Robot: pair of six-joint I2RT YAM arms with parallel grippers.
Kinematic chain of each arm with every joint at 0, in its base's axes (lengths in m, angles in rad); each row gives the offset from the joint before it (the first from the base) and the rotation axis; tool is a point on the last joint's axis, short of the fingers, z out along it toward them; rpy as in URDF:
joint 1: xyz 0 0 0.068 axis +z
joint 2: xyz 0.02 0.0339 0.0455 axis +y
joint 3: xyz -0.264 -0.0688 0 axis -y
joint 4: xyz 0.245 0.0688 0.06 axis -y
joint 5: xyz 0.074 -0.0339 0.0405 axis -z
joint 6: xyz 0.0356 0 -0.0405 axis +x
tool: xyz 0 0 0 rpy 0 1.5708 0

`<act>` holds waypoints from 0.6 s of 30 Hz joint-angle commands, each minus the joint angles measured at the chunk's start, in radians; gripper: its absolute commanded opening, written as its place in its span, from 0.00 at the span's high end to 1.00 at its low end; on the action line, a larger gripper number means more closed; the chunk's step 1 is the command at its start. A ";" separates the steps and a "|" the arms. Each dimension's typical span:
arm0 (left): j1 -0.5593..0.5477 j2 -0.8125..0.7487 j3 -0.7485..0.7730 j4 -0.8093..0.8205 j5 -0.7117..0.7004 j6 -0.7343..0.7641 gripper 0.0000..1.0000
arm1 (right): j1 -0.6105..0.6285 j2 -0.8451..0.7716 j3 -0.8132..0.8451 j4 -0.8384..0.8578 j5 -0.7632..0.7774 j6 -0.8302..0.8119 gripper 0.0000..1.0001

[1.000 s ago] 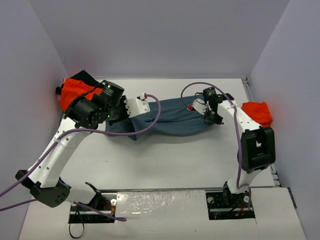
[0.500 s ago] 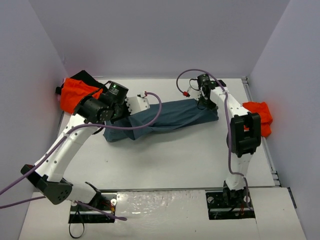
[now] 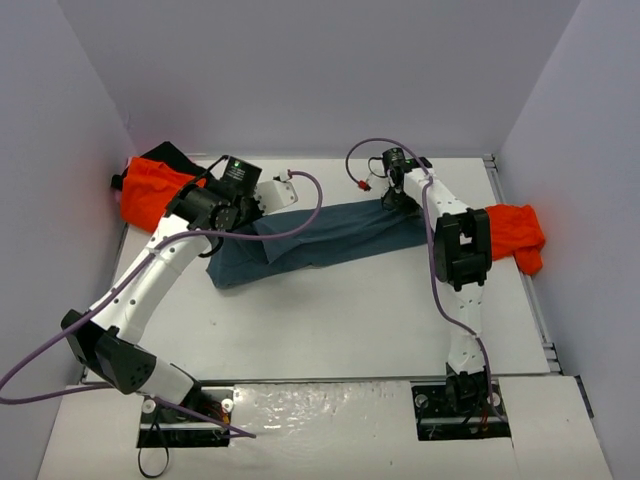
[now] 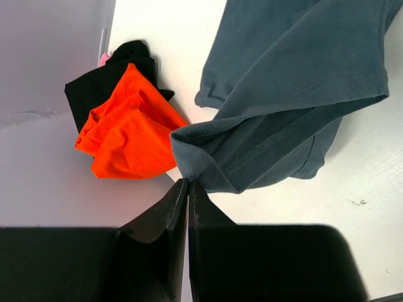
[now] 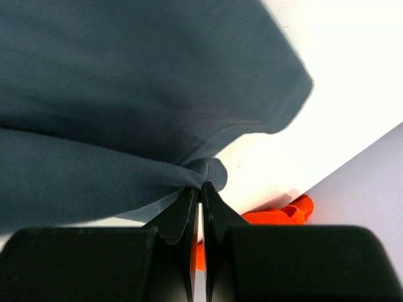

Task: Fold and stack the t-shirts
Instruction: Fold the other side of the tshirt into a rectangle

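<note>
A dark slate-blue t-shirt [image 3: 330,235] hangs stretched between my two grippers above the white table. My left gripper [image 3: 262,208] is shut on its left edge; in the left wrist view the jaws [image 4: 188,182] pinch a hemmed corner of the blue shirt [image 4: 296,82]. My right gripper [image 3: 398,195] is shut on the shirt's right edge; in the right wrist view the jaws [image 5: 200,187] pinch a gathered fold of the shirt [image 5: 126,107]. Part of the shirt drags on the table at the left.
An orange t-shirt [image 3: 150,188] lies crumpled on a black garment [image 3: 172,155] at the far left, also seen as orange shirt [image 4: 129,126] in the left wrist view. Another orange t-shirt [image 3: 515,232] lies at the right edge. Purple cables loop over both arms. Grey walls enclose the table.
</note>
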 commanded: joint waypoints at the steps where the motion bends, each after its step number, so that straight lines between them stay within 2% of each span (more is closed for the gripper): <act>1: 0.012 -0.015 0.043 0.060 -0.050 -0.027 1.00 | -0.009 -0.009 0.082 0.001 0.069 0.030 1.00; 8: 0.030 -0.017 0.027 0.110 -0.112 -0.019 1.00 | -0.010 -0.026 0.101 0.040 0.154 0.048 1.00; 18: 0.031 0.006 0.012 0.153 -0.167 -0.012 1.00 | 0.013 0.060 0.190 0.076 0.303 0.053 1.00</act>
